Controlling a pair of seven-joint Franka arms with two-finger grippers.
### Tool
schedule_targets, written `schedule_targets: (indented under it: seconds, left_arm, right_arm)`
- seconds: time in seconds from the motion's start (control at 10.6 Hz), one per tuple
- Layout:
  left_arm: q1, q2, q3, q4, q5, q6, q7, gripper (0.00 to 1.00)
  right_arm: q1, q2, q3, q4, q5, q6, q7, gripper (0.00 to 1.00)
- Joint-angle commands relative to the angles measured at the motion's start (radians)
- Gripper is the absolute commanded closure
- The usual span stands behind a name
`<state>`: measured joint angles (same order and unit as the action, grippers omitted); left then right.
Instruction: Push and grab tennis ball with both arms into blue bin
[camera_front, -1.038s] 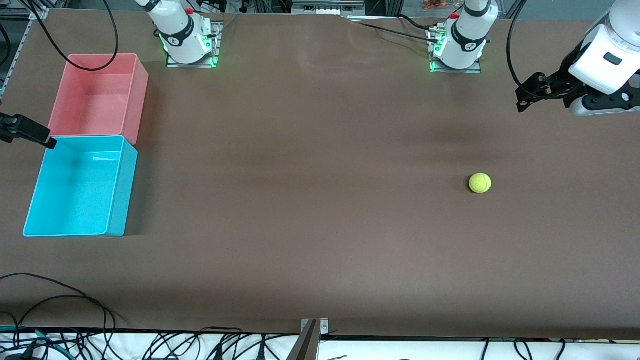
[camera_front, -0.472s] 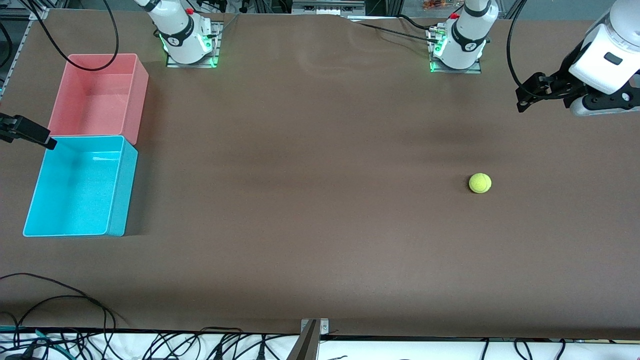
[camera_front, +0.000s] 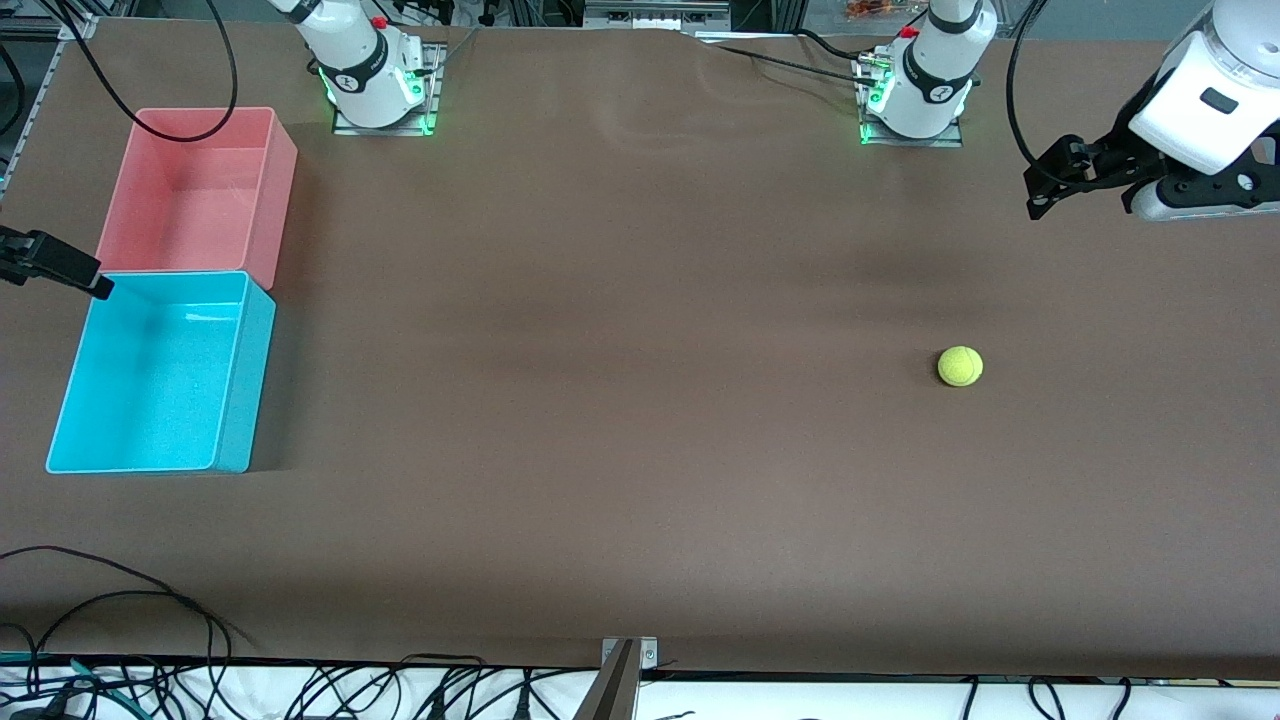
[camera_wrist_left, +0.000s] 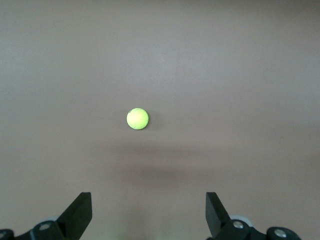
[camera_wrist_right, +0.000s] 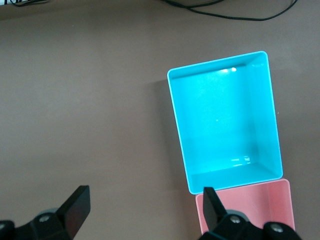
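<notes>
Tennis ball (camera_front: 960, 366) alone on brown table (camera_front: 620, 400), well apart from blue bin (camera_front: 245, 380).

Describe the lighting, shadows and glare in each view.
Front view: even overhead light, soft dark bands across the table, green glow at both arm bases. Left wrist view: the tennis ball looks bright and washed out, with a faint shadow band on the table near it. Right wrist view: small glare spots on the blue bin.

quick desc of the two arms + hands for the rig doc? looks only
Both arms are white, rounded Franka links with dark grey joint bands. The left arm has a black cable looping beside it and a black left hand with two straight black fingers. The right arm also trails a black cable; its black right hand has the same fingers. Both bases glow green and carry red buttons.
</notes>
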<state>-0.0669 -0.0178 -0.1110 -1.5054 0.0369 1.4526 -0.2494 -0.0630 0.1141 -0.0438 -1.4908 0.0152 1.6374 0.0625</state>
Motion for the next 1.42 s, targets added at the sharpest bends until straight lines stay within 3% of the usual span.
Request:
schedule_targets:
  seconds: [0.0,0.94,1.32]
  left_arm:
    - [-0.001,0.009,0.001,0.028,0.0,-0.021,0.013,0.0]
    - [0.001,0.006,0.0,0.027,-0.002,-0.02,0.01,0.0]
    - [0.018,-0.002,-0.021,-0.019,0.005,-0.008,0.012,0.0]
  right_arm:
    - [-0.004,-0.001,0.007,0.009,-0.007,-0.013,0.013,0.0]
    - [-0.006,0.007,0.005,0.007,-0.006,-0.008,0.014,0.0]
    - [-0.004,0.007,0.005,0.007,-0.006,-0.01,0.016,0.0]
